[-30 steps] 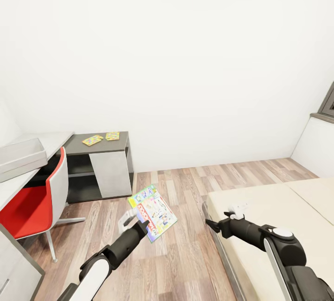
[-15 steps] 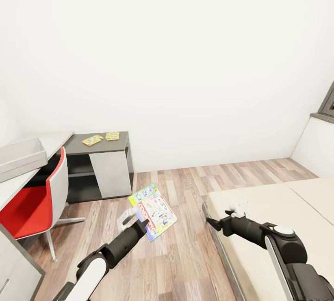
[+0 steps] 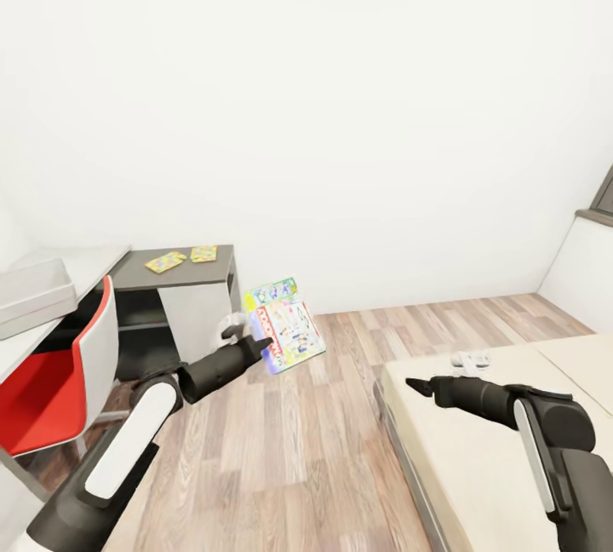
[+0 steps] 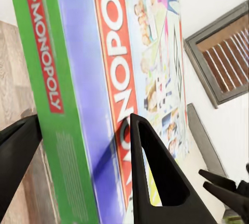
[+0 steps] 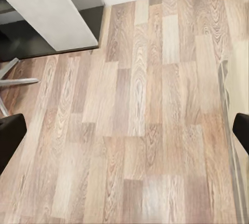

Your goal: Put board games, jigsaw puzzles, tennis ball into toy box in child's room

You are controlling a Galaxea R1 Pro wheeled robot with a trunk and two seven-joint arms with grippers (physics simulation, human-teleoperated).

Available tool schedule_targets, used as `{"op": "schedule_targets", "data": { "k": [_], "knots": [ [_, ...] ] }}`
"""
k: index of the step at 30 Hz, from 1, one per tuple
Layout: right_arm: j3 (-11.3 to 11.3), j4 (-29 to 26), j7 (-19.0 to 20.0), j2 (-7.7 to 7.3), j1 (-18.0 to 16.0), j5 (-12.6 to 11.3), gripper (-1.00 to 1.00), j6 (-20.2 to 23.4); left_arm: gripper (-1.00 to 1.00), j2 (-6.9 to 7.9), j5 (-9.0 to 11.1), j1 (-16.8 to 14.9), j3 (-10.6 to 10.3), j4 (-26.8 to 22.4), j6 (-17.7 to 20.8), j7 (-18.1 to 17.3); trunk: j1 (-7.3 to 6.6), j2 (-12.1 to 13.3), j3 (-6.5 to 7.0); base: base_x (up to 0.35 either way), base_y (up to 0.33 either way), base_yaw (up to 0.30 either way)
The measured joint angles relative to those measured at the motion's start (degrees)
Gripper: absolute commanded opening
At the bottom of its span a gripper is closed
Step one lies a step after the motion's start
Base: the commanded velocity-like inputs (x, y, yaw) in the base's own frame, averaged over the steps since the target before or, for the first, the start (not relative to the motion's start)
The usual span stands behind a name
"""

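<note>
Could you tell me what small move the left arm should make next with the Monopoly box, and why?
Probably carry it further toward the shallow light grey toy box on the pale desk: the left gripper holds the green-edged Monopoly board game in the air over the wood floor, short of the desk.

At centre left of the head view we see the board game [image 3: 284, 324] in the left gripper [image 3: 249, 340], above the floor [image 3: 323, 441]. Left of it stands the cabinet [image 3: 174, 305] with two jigsaw puzzles [image 3: 166, 261] on top. Far left, the toy box [image 3: 30, 295] sits on the table [image 3: 85, 261], behind the chair [image 3: 60, 382]. The bed [image 3: 477, 467] lies lower right, under the right gripper [image 3: 414, 385].
</note>
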Motion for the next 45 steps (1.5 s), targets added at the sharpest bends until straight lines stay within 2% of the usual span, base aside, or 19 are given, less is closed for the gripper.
{"op": "schedule_targets", "data": {
  "k": [3, 5, 10, 13, 20, 25, 28, 29, 31, 36, 45],
  "knots": [
    [-1.0, 0.0, 0.0, -0.36, -0.9, 0.0, 1.0, 0.6, -1.0, -0.3, 0.5, -1.3, 0.2, -0.9, 1.3, 0.7, 0.0, 0.0, -0.01, 0.311, -0.006, 0.0],
    [-2.5, 0.0, 0.0, -1.23, -1.5, 0.1, 1.0, 0.6, -1.0, -0.5, 0.7, -2.1, 0.5, -1.4, 2.2, 1.2, 0.0, 0.0, -0.01, 0.322, -0.026, 0.0],
    [-4.5, 0.0, 0.0, -2.55, -2.2, 0.0, 1.0, 0.7, -1.0, -0.5, 1.1, -3.2, 1.2, -1.8, 3.3, 2.2, 0.0, 0.0, -0.01, 0.329, -0.035, 0.082],
    [-5.5, 0.0, 0.0, -3.26, -2.5, 0.0, 1.0, 0.7, -1.0, -0.49, 1.3, -4.1, 2.7, -2.0, 4.8, 3.2, -0.01, 0.0, -0.01, 0.334, -0.02, 0.188],
    [-6.0, 0.0, 0.1, -3.45, -2.6, 0.0, 1.0, 0.7, -1.0, -1.19, 1.8, -5.0, 3.9, -2.3, 7.0, 3.9, -0.01, 0.0, -0.01, 0.337, -0.009, 0.247],
    [-6.2, 0.0, 0.1, -3.43, -2.6, 0.0, 1.0, 0.7, -1.0, -3.16, 2.2, -6.0, 4.1, -2.4, 8.3, 3.6, -0.01, 0.0, -0.01, 0.338, -0.002, 0.286],
    [-6.2, 0.0, 0.0, -3.42, -2.6, 0.0, 1.0, 0.7, -1.0, -4.41, 3.3, -6.3, 4.2, -2.4, 8.7, 2.1, -0.01, 0.0, -0.01, 0.339, -0.014, 0.292],
    [-6.2, 0.0, 0.0, -3.42, -2.6, -0.1, 1.0, 0.7, -1.0, -4.42, 2.9, -6.3, 4.2, -2.4, 8.8, 2.1, -0.01, 0.0, -0.01, 0.339, -0.033, 0.294],
    [-6.2, 0.0, 0.0, -3.44, -2.5, 0.0, 1.0, 0.7, -1.0, -5.32, 4.6, -6.4, 4.2, -2.4, 9.4, 1.1, -0.01, 0.0, -0.01, 0.339, -0.052, 0.295],
    [-6.2, 0.0, 0.0, -3.49, -2.5, 0.0, 1.0, 0.7, -1.0, -6.6, 6.1, -6.6, 4.2, -2.4, 11.1, -0.3, 0.0, 0.0, -0.01, 0.339, -0.085, 0.296],
    [-6.2, 0.0, 0.0, -3.43, -2.5, 0.0, 1.0, 0.7, -1.0, -7.29, 6.9, -6.7, 4.4, -2.4, 11.8, -0.7, -0.01, 0.0, -0.01, 0.339, -0.057, 0.297]
  ]
}}
